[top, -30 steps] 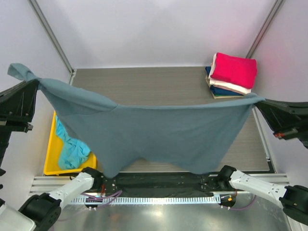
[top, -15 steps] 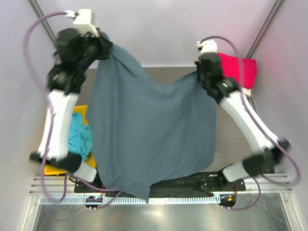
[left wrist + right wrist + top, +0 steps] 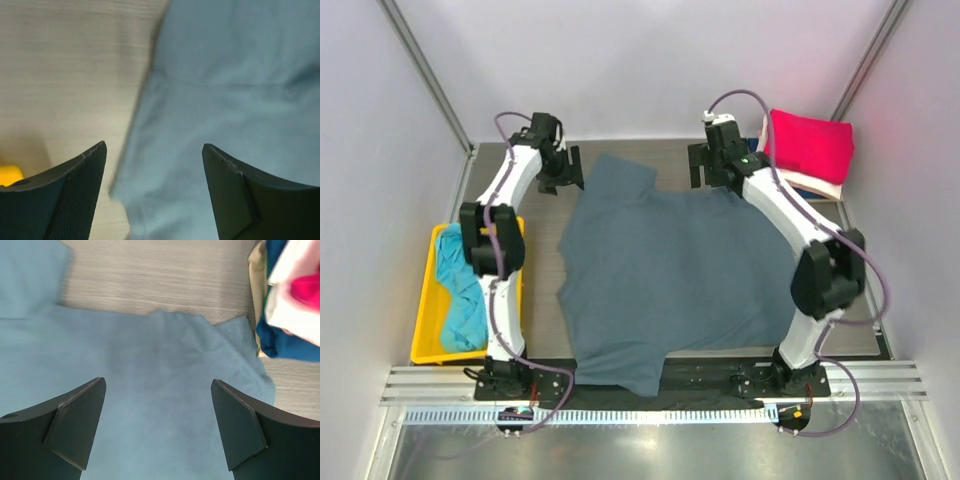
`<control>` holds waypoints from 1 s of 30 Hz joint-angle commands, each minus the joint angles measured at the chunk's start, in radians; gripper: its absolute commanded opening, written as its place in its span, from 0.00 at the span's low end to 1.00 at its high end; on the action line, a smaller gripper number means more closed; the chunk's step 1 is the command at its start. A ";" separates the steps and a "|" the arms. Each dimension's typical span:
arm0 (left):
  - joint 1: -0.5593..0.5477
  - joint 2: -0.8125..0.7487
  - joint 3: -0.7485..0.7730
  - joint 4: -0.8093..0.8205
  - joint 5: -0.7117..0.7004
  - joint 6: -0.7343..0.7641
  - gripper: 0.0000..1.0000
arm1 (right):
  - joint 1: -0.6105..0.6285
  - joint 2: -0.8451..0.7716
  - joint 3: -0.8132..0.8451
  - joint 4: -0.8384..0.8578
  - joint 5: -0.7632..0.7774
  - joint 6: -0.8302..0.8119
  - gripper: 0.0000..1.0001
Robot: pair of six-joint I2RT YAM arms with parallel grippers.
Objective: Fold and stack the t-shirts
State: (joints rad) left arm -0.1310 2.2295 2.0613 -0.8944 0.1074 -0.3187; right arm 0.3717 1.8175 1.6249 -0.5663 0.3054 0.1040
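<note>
I see the grey-blue shirt [image 3: 670,270] spread flat across the middle of the table [image 3: 540,280]. My left claw [image 3: 154,149] and right claw [image 3: 158,384] both hang wide open above its far end, gripping nothing. The folded stack [image 3: 808,150] sits in the far right corner.

The top external camera stood high above and behind the arm bases, looking steeply down over the whole table [image 3: 675,160]. The left wrist camera looked down past the left gripper [image 3: 154,145], close over the grey-blue t-shirt [image 3: 225,100] where its edge met bare table. The right wrist camera looked down past the right gripper [image 3: 158,381], equally close, over the same shirt and the folded stack [image 3: 290,315]. All three views shared the shirt.
</note>
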 commanded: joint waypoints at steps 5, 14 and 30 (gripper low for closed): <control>-0.085 -0.517 -0.435 0.210 -0.035 -0.108 0.78 | 0.001 -0.260 -0.298 0.098 -0.170 0.163 0.93; -0.214 -0.461 -0.656 0.356 -0.018 -0.261 0.75 | 0.001 -0.196 -0.410 0.112 -0.210 0.220 0.92; -0.134 -0.018 -0.380 0.227 -0.210 -0.266 0.73 | 0.001 0.279 -0.098 0.111 -0.288 0.201 0.92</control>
State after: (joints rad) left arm -0.3244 2.1448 1.6451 -0.6312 -0.0132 -0.5774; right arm 0.3714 2.0262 1.4406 -0.4759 0.0517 0.3031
